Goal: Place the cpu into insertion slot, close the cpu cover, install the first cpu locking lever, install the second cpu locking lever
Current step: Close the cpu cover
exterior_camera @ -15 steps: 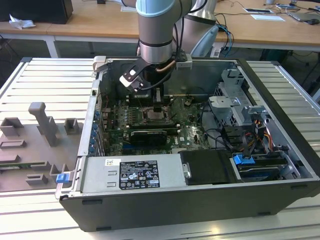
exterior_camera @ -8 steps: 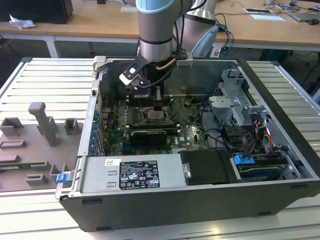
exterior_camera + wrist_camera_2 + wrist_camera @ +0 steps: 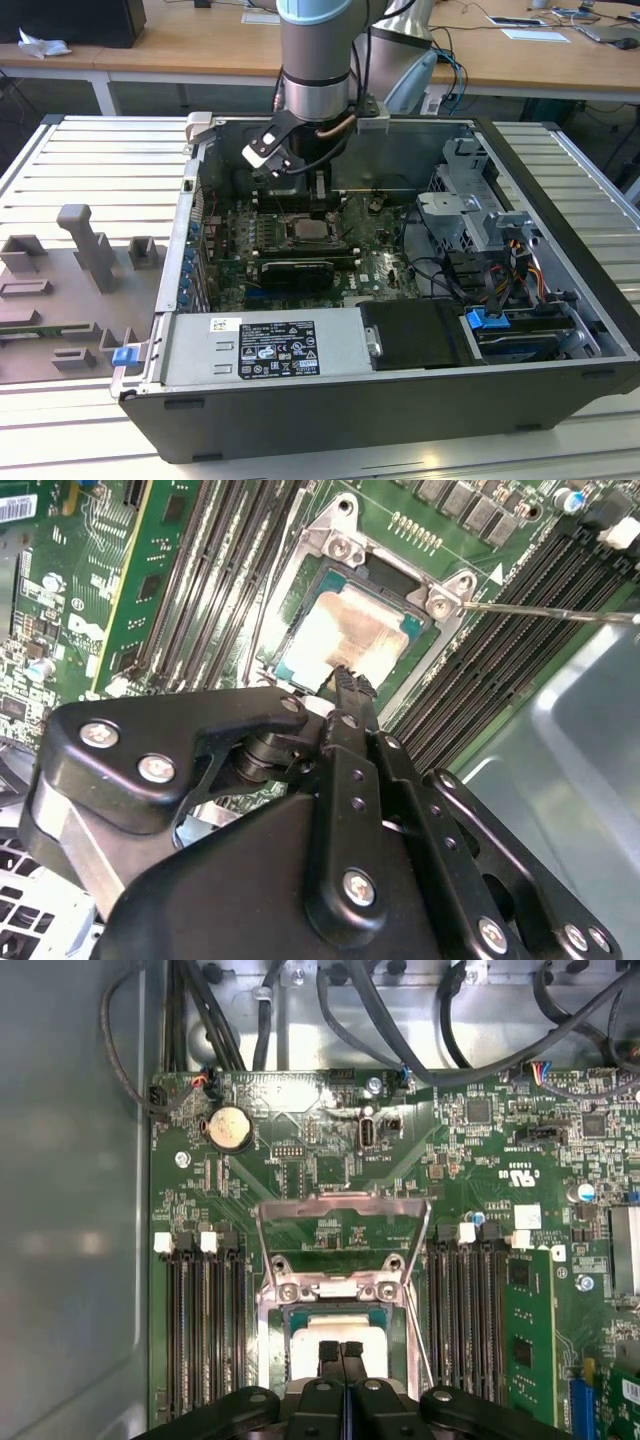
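The cpu point(image 3: 345, 635), a pale silver square, lies flat inside the insertion slot point(image 3: 300, 590) on the green board. My gripper point(image 3: 347, 680) is shut, its two black fingertips pressed together just over the chip's near edge with nothing between them. In the first wrist view the same fingertips point(image 3: 328, 1352) sit above the cpu point(image 3: 303, 1345). Behind it the cpu cover point(image 3: 343, 1203) stands hinged open as a thin silver frame. A thin wire locking lever point(image 3: 550, 610) juts free beside the socket. In the exterior view my gripper point(image 3: 315, 195) hangs inside the case above the insertion slot point(image 3: 310, 232).
Long black memory slots point(image 3: 200, 1330) flank the socket on both sides. A black expansion card point(image 3: 295, 270) lies in front of the socket, then the power supply point(image 3: 265, 350). A drive cage point(image 3: 480, 215) and cables point(image 3: 440, 270) fill the exterior view's right. The case wall point(image 3: 70, 1210) is close by.
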